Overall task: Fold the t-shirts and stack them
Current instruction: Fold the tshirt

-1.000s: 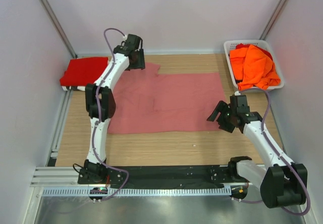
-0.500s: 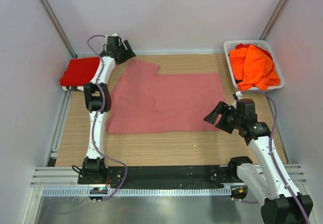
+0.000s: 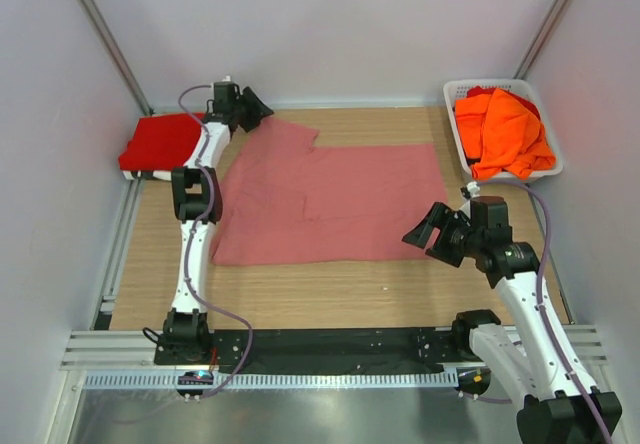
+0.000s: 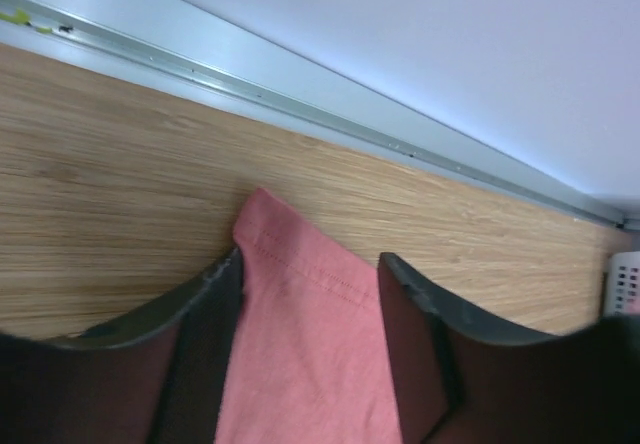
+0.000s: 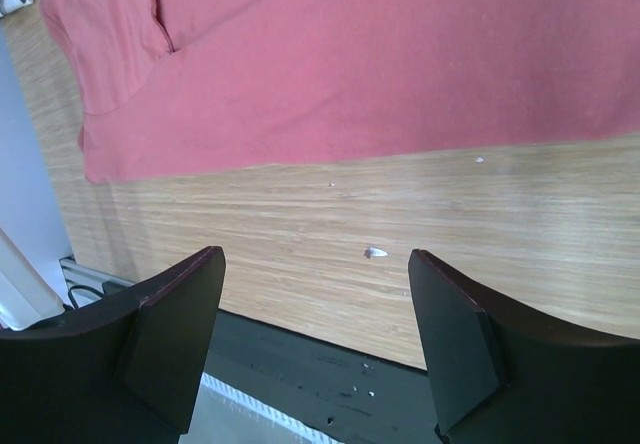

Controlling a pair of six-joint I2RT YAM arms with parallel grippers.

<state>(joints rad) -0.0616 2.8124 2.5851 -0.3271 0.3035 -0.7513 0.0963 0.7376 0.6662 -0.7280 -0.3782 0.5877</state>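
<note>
A dusty rose-pink t-shirt (image 3: 330,202) lies spread flat on the wooden table. My left gripper (image 3: 252,110) is open at the shirt's far left sleeve. In the left wrist view the sleeve corner (image 4: 300,314) lies flat between the open fingers (image 4: 212,299). My right gripper (image 3: 425,232) is open and empty, just off the shirt's near right corner; its wrist view shows the shirt's near hem (image 5: 350,84) ahead of the gripper (image 5: 315,299). A folded bright red t-shirt (image 3: 160,142) lies at the far left. Orange t-shirts (image 3: 500,129) are heaped in a basket.
The white lattice basket (image 3: 455,92) stands at the back right corner. A metal rail (image 4: 300,114) runs along the back wall. A black strip and rail (image 3: 330,349) border the table's near edge. A small white speck (image 5: 376,253) lies on the wood.
My left gripper has moved down to the shirt's far left sleeve and turned. My right gripper has risen slightly. The shirt lies flat.
</note>
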